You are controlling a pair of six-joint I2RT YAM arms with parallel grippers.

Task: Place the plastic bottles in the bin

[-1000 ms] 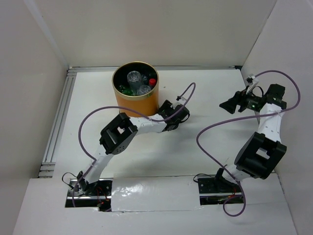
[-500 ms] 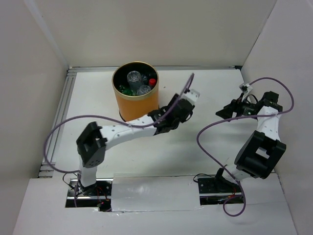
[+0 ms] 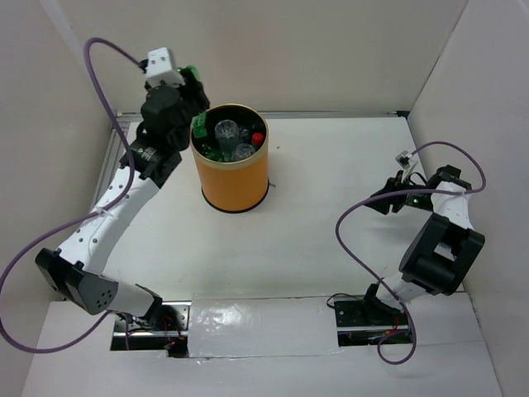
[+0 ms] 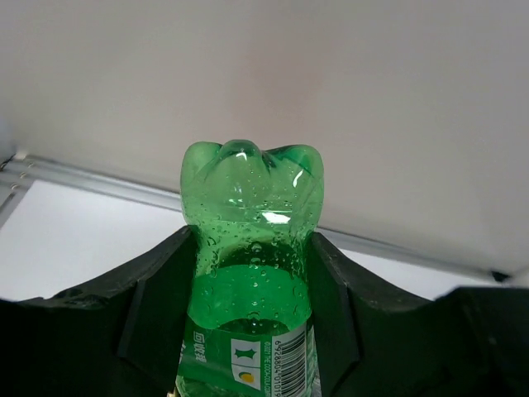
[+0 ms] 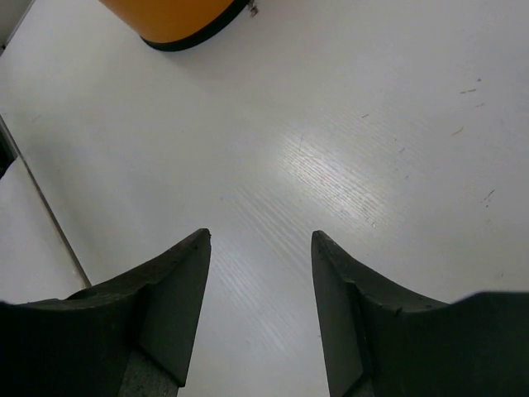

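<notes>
On the white table, the orange bin stands toward the far-left corner with bottles inside. The left end effector clamps a green bottle over the bin's left rim. The right end effector, partly open, holds nothing near the right edge.

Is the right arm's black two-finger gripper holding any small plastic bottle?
No, in the right wrist view the right gripper has only the bare white table between its jaws.

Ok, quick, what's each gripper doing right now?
Left gripper: closed on a green bottle.
Right gripper: open, holding nothing.
</notes>
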